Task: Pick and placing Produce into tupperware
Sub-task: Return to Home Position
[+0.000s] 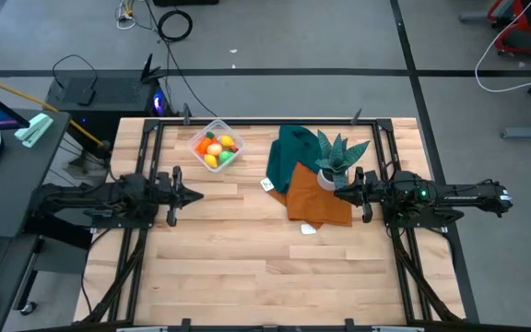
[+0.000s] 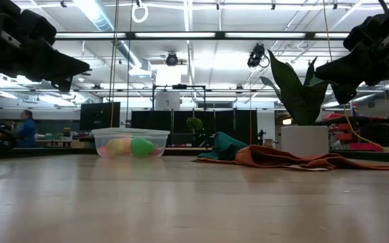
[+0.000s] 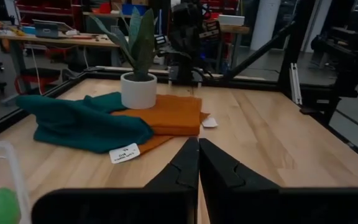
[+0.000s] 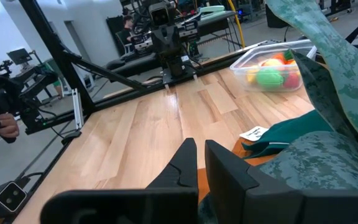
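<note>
The clear tupperware point(image 1: 216, 148) stands on the table near the far edge, left of centre. It holds the produce point(image 1: 218, 148): yellow, orange, green and red pieces. The low view shows the tupperware point(image 2: 130, 142) with a green piece point(image 2: 141, 146) and pale yellow ones inside. The right wrist view shows the tupperware point(image 4: 272, 67) too. My left gripper point(image 1: 197, 194) hovers shut above the table's left half, on the near side of the container. My right gripper point(image 1: 340, 193) hovers shut beside the plant pot. Both touch nothing.
A spiky green plant in a white pot point(image 1: 332, 166) stands on a folded orange cloth point(image 1: 318, 201), and a teal cloth point(image 1: 293, 155) lies beside it. A white tag point(image 1: 267, 184) and a small white scrap point(image 1: 309, 229) lie on the wood. Bare table shows toward the near edge point(image 1: 247, 277).
</note>
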Motion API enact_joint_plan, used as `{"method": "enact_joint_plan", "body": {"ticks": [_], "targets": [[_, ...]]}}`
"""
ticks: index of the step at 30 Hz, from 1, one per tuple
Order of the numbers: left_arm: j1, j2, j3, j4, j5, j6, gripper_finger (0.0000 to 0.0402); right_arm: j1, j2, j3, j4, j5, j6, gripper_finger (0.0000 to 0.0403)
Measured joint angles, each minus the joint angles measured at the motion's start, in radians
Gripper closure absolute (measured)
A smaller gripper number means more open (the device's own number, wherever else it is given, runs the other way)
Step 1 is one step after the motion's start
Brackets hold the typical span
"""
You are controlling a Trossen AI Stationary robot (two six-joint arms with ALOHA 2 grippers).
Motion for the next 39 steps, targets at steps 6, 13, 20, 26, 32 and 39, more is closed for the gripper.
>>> {"method": "enact_joint_plan", "body": {"ticks": [6,13,20,26,32,39], "targets": [[0.000,0.000,0.000,-0.004,0.000,-0.030,0.0388,0.000,0.000,0.000,0.000,0.000,0.000,0.0403],[0.000,0.000,0.000,-0.003,0.000,-0.085,0.0389,0.000,0.000,0.000,0.000,0.000,0.000,0.0403],[0.000,0.000,-0.001,0.005,0.000,-0.085,0.0368,0.000,0.000,0.000,0.000,0.000,0.000,0.0403],[0.000,0.000,-0.001,0.007,0.001,-0.085,0.0361,0.000,0.000,0.000,0.000,0.000,0.000,0.0403],[0.000,0.000,-0.001,0.009,0.001,-0.085,0.0368,0.000,0.000,0.000,0.000,0.001,-0.040,0.0403],[0.000,0.000,-0.001,0.011,0.001,-0.085,0.0378,-0.002,0.000,0.000,0.000,0.003,-0.264,0.0403]]}}
